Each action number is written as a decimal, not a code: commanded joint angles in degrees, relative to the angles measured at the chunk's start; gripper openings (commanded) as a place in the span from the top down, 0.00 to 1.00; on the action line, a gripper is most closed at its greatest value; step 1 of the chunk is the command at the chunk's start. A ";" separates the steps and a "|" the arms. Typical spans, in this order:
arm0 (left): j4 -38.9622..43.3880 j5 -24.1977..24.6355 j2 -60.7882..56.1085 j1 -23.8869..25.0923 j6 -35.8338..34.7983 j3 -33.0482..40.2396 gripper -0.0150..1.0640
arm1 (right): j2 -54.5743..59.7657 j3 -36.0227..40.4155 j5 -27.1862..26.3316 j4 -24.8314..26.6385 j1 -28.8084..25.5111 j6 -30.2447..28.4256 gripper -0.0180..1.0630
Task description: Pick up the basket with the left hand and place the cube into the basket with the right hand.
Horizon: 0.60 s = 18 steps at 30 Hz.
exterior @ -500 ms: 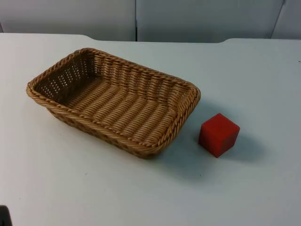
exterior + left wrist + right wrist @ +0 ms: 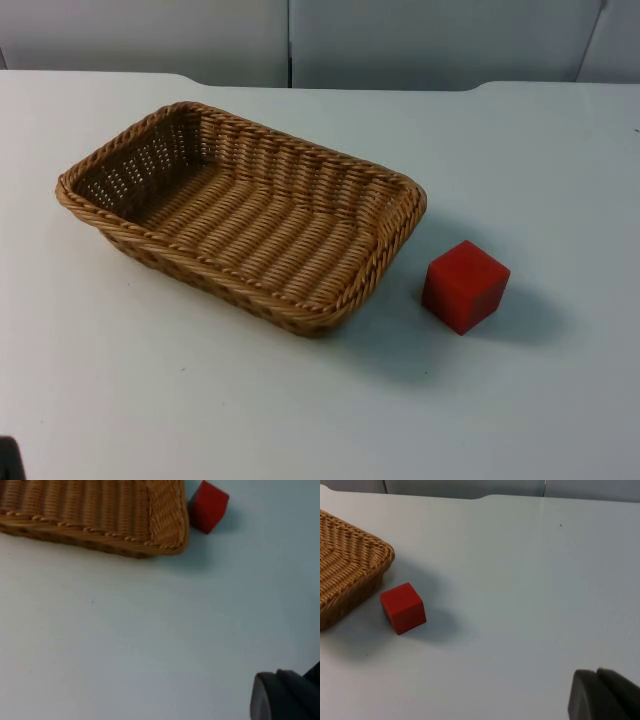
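Note:
A tan wicker basket (image 2: 200, 264) rests empty on the white table (image 2: 300, 410), left of centre. A red cube (image 2: 465, 285) sits on the table just right of the basket's right end, a small gap apart. In the left wrist view, the left gripper (image 2: 287, 697) hangs over bare table, well short of the basket's long side (image 2: 100, 532), with the cube (image 2: 207, 506) beyond its corner. Seen from the right wrist, the right gripper (image 2: 602, 695) is also over bare table, far from the cube (image 2: 403, 607) and the basket's end (image 2: 355, 560). Neither gripper holds anything.
The grey partition wall (image 2: 300, 40) closes off the table's far edge. A small dark object (image 2: 8, 460) pokes in at the lower left corner of the top view. Open table lies in front of and to the right of the basket and cube.

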 commanded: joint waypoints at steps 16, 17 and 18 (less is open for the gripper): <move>-2.69 -12.82 46.17 -0.38 -1.21 -20.93 0.34 | -0.23 0.35 -0.40 -0.12 -0.40 -0.33 0.96; -2.81 -13.80 48.09 -0.38 -2.47 -21.51 0.34 | -0.23 0.35 -0.40 -0.12 -0.40 -0.33 0.96; -2.53 -14.71 49.65 -0.38 -4.98 -22.05 0.34 | -0.23 0.35 -0.40 -0.12 -0.40 -0.33 0.96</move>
